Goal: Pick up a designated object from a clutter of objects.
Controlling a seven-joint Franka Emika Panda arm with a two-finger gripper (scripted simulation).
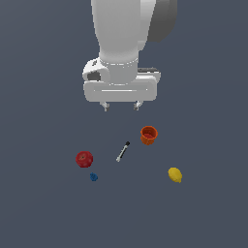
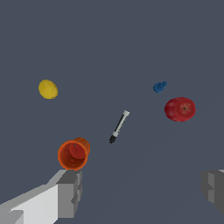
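The thin pen-like stick [image 1: 122,151], light grey with a black end, lies flat on the dark grey surface between the orange cup [image 1: 148,135] and the red round fruit [image 1: 84,159]. It also shows in the wrist view [image 2: 119,126], black end toward the cup [image 2: 73,154]. My gripper [image 1: 121,105] hangs above the clutter, well clear of the stick, jaws wide apart and empty. In the wrist view its two fingertips [image 2: 70,192] frame the lower corners of the picture, with nothing between them.
A yellow lemon [image 1: 175,175] lies at the exterior view's right and a tiny blue piece [image 1: 93,177] sits just below the red fruit. In the wrist view these are the lemon [image 2: 48,89], the blue piece [image 2: 159,86] and the fruit [image 2: 180,109].
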